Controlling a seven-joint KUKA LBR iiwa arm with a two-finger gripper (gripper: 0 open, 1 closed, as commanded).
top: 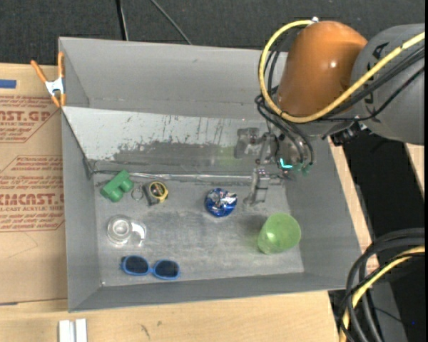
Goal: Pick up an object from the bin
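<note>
My gripper (259, 186) hangs under the wrist in the right part of the bin, with nothing visible in it. A crumpled blue and white ball (220, 202) lies on the floor just to its left, apart from it. A translucent light green cup (278, 234) lies on its side a little nearer the front, below and to the right of the gripper.
On the left side of the bin lie a green block (116, 186), a small yellow and black ring-shaped piece (155, 192), a clear plastic cup (121, 230) and blue sunglasses (150, 267) near the front wall. The arm and its cables cover the bin's right rim.
</note>
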